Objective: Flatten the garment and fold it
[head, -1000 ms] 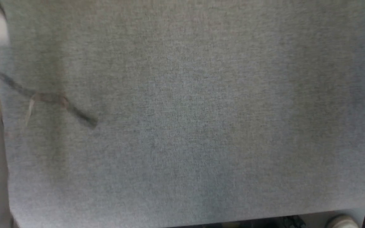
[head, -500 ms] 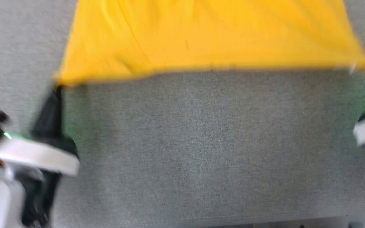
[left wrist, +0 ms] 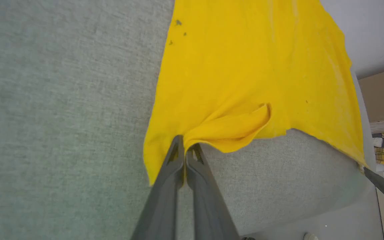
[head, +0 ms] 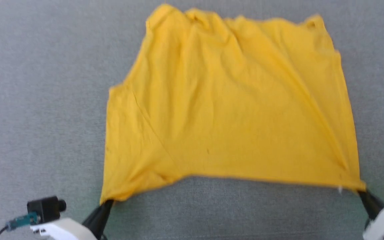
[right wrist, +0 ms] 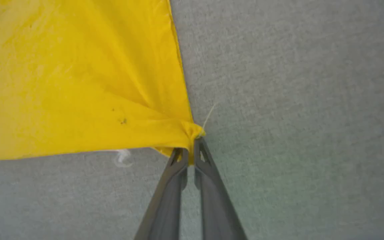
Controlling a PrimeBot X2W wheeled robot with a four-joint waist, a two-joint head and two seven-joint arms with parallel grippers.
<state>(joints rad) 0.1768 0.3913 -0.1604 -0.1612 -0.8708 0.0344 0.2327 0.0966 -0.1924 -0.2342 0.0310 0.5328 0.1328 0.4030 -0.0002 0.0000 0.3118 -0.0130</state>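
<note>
Two grippers pinch the near hem corners of the garment (head: 232, 110), which is spread plain yellow side up on the grey fabric surface (head: 45, 100): the left gripper (head: 108, 202) at 7 o'clock, the right gripper (head: 362, 192) at 5 o'clock, each with fingers pressed together on cloth. The hem between them runs nearly straight; the far edge at 12 o'clock is rumpled. Open surface extends at 9, 3 and 6 o'clock.

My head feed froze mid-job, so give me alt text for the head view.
A yellow garment is spread plain side up over a grey cloth surface, wrinkled toward its far edge. The left gripper and right gripper, jaws shut, each pinch one near corner.
</note>
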